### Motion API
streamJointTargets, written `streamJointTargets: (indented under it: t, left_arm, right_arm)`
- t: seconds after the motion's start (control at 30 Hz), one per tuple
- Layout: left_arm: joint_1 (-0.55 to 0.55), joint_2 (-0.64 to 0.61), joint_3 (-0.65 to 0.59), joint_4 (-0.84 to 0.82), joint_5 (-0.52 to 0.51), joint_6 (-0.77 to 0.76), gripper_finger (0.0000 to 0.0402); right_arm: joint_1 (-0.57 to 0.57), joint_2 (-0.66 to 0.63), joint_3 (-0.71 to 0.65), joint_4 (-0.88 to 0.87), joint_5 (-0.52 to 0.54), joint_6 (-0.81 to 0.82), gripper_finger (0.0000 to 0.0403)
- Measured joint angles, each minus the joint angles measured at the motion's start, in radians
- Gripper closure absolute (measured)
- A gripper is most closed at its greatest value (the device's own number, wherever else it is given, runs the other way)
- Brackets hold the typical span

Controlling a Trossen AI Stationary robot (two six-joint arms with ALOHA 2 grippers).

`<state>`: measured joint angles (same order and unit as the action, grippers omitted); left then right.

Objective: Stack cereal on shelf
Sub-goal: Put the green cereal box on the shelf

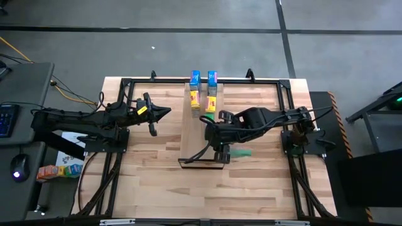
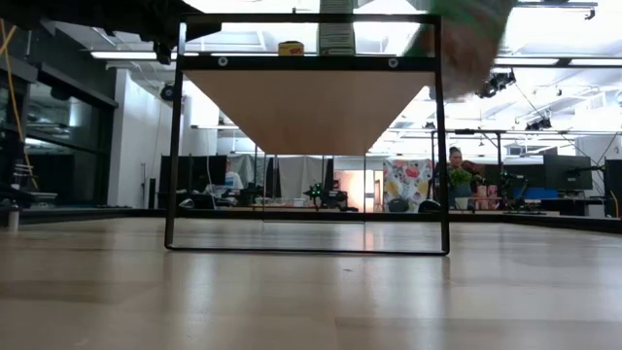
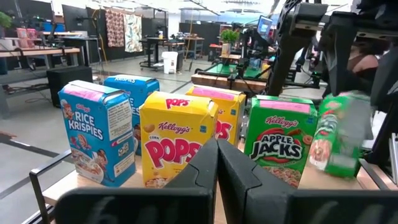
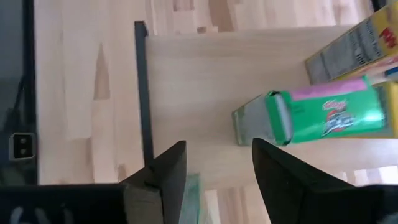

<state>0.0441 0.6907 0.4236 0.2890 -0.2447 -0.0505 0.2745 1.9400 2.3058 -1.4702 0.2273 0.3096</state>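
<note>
The shelf (image 1: 188,135) is a pale board raised on a black frame (image 2: 175,146). On it stand two blue boxes (image 1: 203,78) at its far end, two yellow boxes (image 1: 203,100) in front of them, and a green Apple Jacks box (image 3: 280,146). A second green box (image 3: 336,140) shows blurred and tilted at the shelf's right edge (image 1: 242,152), just below my right gripper (image 4: 217,168), which is open above the shelf's near end and points steeply down. My left gripper (image 1: 168,113) is shut, level, left of the shelf. My right gripper stands open over the blurred green box (image 4: 193,186), a sliver of which shows between the fingers; whether a finger touches it I cannot tell. The box is tilted and past the shelf's right side (image 2: 465,44).
A black tube frame (image 1: 125,81) runs round the butcher-block tabletop (image 1: 151,188). Bare tabletop lies in front of and under the shelf. A side table at the left holds a mouse (image 1: 17,168), and small coloured boxes (image 1: 58,169) are beside it. A person (image 2: 455,160) shows far off in the room.
</note>
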Motion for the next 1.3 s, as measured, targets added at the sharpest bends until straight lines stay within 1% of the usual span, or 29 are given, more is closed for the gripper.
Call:
streamJointTargets:
  t: [0.17,0.3,0.43,0.5,0.57,0.63,0.7,0.73,0.8,0.9,0.97,1.07,1.1,1.17,1.23,1.3]
  left_arm:
    - [0.000,0.000,0.000,0.000,0.000,0.000,0.0401]
    - [0.000,0.000,0.000,0.000,0.000,0.000,0.0401]
    - [0.000,0.000,0.000,-0.002,0.000,0.000,0.0401]
    - [0.000,0.000,0.000,-0.008,0.000,0.000,0.0401]
    - [0.000,0.000,0.000,-0.008,0.000,0.000,0.0401]
    - [0.000,0.000,0.000,-0.012,0.000,-0.002,0.0401]
    - [0.000,0.000,0.000,-0.013,0.011,-0.009,0.0401]
    - [0.000,0.000,0.000,-0.015,0.016,-0.014,0.0401]
    - [0.000,0.000,0.000,-0.016,0.022,-0.016,0.0401]
    - [0.000,0.000,0.000,-0.016,0.029,-0.017,0.0401]
    - [0.000,0.000,0.000,-0.016,0.029,-0.017,0.0401]
    - [0.000,0.000,0.000,-0.013,0.029,-0.016,0.0401]
    - [0.000,0.000,0.000,-0.011,0.029,-0.016,0.0401]
    - [0.000,0.000,0.000,-0.003,0.029,-0.009,0.0401]
    - [0.000,0.000,0.000,-0.002,0.029,-0.008,0.0401]
    - [0.000,0.000,0.000,-0.002,0.029,-0.009,0.0401]
  right_arm:
    - [0.000,0.000,0.000,0.031,0.042,-0.038,0.0240]
    - [0.000,0.000,0.000,-0.001,0.057,-0.056,0.0240]
    - [0.007,0.000,0.000,-0.114,0.013,-0.009,0.0240]
    - [0.022,-0.007,0.000,-0.094,-0.026,0.010,0.0240]
    - [0.045,-0.021,0.001,-0.100,-0.038,0.027,0.0240]
    - [0.074,-0.037,-0.011,-0.095,-0.002,0.052,0.0240]
    - [0.101,-0.066,-0.056,-0.101,0.029,0.052,0.0240]
    - [0.113,-0.082,-0.080,-0.099,0.066,0.065,0.0240]
    - [0.134,-0.142,-0.178,-0.095,0.149,0.118,0.0240]
    - [0.144,-0.262,-0.371,-0.097,0.207,0.228,0.0240]
    - [0.138,-0.366,-0.534,-0.095,0.216,0.326,0.0240]
    - [0.131,-0.529,-0.762,-0.034,0.174,0.490,0.0240]
    - [0.132,-0.579,-0.837,0.003,0.146,0.536,0.0240]
    - [0.146,-0.669,-0.985,0.144,0.081,0.587,0.0240]
    - [0.164,-0.742,-1.119,0.296,0.069,0.597,0.0240]
    - [0.180,-0.791,-1.240,0.446,0.071,0.569,0.0240]
